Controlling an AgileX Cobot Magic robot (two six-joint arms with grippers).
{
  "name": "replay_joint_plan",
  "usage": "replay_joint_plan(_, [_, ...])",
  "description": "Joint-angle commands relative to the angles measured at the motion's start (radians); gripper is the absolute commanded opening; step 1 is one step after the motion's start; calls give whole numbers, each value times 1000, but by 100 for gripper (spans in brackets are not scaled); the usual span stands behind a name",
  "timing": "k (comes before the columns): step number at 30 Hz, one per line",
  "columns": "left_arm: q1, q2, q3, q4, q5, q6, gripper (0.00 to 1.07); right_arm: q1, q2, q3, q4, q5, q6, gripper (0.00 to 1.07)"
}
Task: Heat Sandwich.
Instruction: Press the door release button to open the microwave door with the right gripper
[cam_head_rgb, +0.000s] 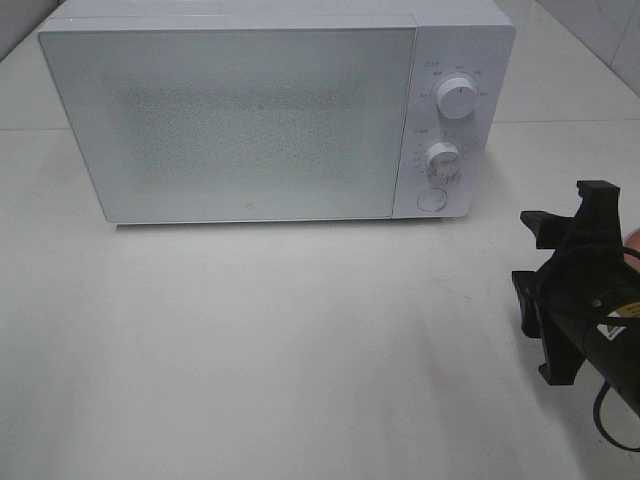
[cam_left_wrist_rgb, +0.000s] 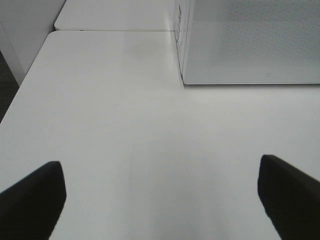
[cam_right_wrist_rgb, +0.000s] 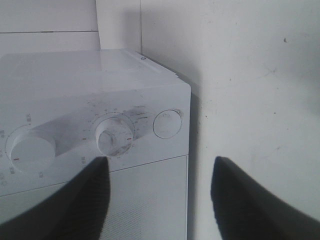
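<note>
Now, microwave (cam_head_rgb: 250, 120) door closed, upper centre of overhead frame. No sandwich visible in any view (pink sliver (cam_head_rgb: 634, 238) at right edge, just behind right gripper (cam_right_wrist_rgb: 160, 161), maybe its plate). That gripper nearer, jaws apart, empty; left gripper (cam_left_wrist_rgb: 160, 162) spread wide, empty.

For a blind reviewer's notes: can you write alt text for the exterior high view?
A white microwave, door shut, stands on a white table, its two dials and round button on the right. The black right gripper hangs open and empty at the right edge.
</note>
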Motion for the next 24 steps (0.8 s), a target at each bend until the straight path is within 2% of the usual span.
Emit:
replay_joint_plan(1, [-1, -26, 1, -3, -2, -2, 98, 4, -3, 1, -11, -36, 43, 41])
replay_joint_plan(2, [-1, -26, 1, -3, -2, -2, 98, 4, -3, 1, -11, -30, 43, 28])
replay_joint_plan(3, [-1, -26, 1, -3, -2, -2, 98, 4, -3, 1, -11, -30, 43, 20])
replay_joint_plan(4, [-1, -26, 1, -3, -2, -2, 98, 4, -3, 1, -11, -30, 43, 20])
replay_joint_plan(6, [-1, -26, 1, -3, -2, -2, 98, 4, -3, 1, -15, -30, 43, 0])
replay_joint_plan(18, [-1, -26, 1, -3, -2, -2, 98, 4, -3, -1, -48, -7, 43, 1])
replay_joint_plan(24, [-1, -26, 1, -3, -2, -2, 98, -34, 3, -60, -117, 94, -3, 1])
